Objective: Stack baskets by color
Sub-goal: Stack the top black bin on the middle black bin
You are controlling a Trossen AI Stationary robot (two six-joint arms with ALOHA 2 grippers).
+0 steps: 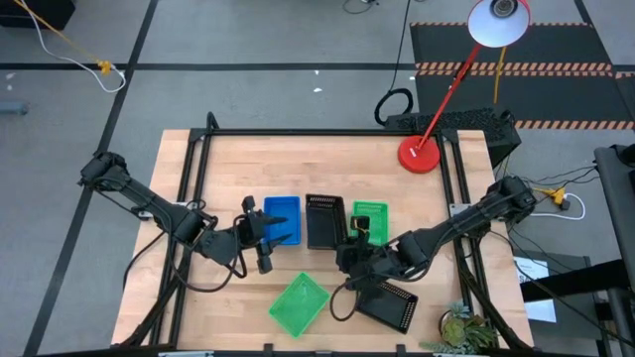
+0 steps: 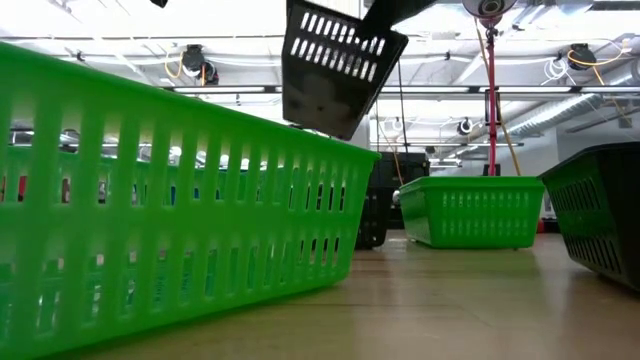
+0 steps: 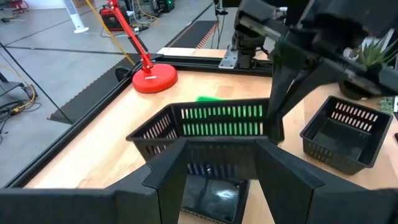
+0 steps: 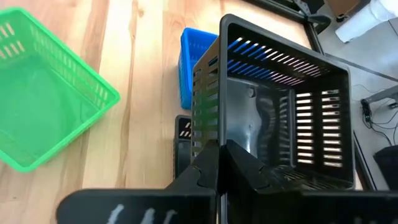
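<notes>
My right gripper is shut on a black basket and holds it in the air over a second black basket that stands on the table's middle. A blue basket stands left of that one and a green basket right of it. Another green basket and a third black basket sit near the front edge. My left gripper hovers open by the blue basket, facing the lifted black basket. My right gripper pinches the rim of the black basket's wall nearest the wrist, close to a corner, between its two fingers. The fingers slant down from the table's right side. The basket is lifted clear and tilted, its underside partly showing.
A red lamp base stands at the far right of the table, its arm reaching up and away. A potted plant sits at the near right corner. Black frame rails run along the table's left, right and far edges.
</notes>
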